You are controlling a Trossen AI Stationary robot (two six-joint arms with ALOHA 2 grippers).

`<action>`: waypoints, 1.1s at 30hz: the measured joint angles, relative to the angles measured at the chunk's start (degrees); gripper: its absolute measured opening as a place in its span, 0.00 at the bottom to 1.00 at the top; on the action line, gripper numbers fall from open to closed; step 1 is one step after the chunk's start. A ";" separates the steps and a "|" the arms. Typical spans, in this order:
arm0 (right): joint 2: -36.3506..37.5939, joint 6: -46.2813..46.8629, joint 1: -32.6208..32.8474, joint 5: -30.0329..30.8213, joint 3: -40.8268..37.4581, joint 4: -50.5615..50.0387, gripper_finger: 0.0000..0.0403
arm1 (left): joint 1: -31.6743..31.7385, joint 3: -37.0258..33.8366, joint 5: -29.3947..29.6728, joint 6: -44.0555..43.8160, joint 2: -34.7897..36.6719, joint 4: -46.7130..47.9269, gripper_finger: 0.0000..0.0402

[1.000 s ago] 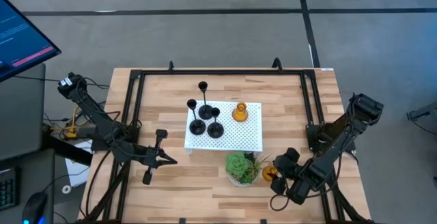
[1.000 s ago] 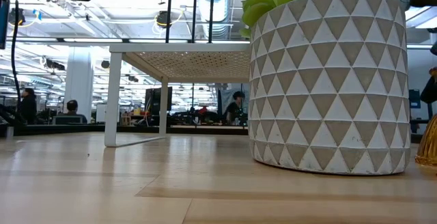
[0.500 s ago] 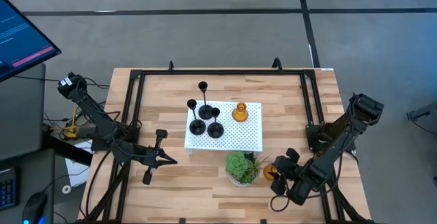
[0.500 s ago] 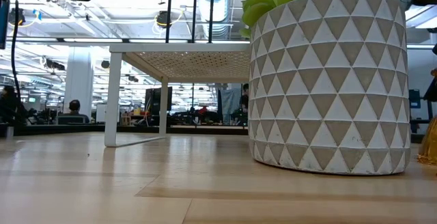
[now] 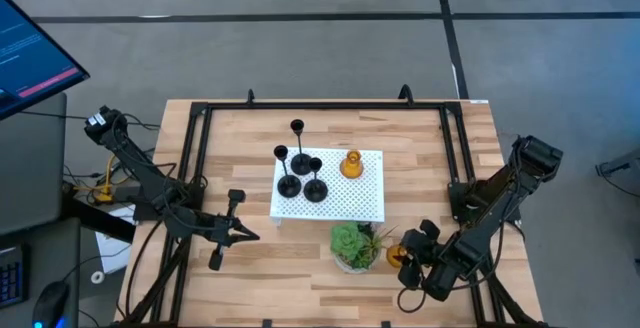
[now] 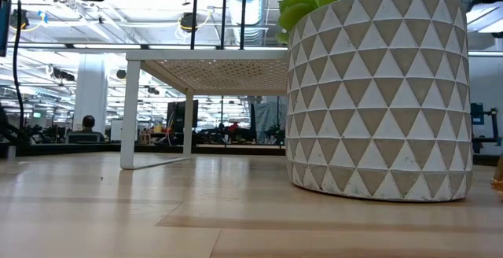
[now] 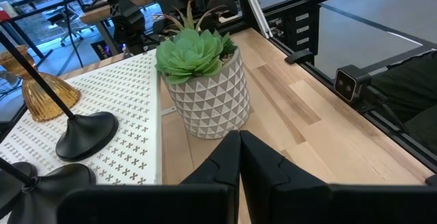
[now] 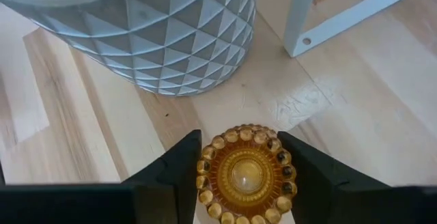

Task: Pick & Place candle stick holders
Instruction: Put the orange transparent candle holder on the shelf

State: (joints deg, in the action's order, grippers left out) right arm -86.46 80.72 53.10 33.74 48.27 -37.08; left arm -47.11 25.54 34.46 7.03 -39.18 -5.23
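My right gripper was clamped on an amber holder just beside the plant pot. My left gripper, fingers pressed together and empty, waited well apart from the pot.

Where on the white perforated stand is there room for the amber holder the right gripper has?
The white perforated stand's near-right half is bare, below the amber holder already on it. Its left side is crowded with three black holders. The right gripper grips the second amber holder.

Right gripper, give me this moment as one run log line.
right gripper: shut on amber holder beside plant pot | left gripper: shut, idle | white rack: three black holders, one amber
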 joint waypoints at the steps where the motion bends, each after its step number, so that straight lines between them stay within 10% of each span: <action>1: 0.00 -0.08 0.00 0.02 0.00 0.00 0.38 | -0.02 0.00 0.00 0.00 0.00 0.00 0.02; 18: 0.05 -0.30 -0.81 -1.01 0.08 -0.09 0.41 | 0.00 0.00 0.00 -0.02 0.00 -0.04 0.02; 33: 0.00 -2.74 -1.16 -2.58 0.04 -0.32 0.61 | -0.02 0.00 0.00 -0.02 0.00 -0.07 0.02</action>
State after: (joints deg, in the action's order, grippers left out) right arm -86.46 77.98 51.94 31.16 48.31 -37.40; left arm -47.13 25.54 34.46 7.01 -39.18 -5.30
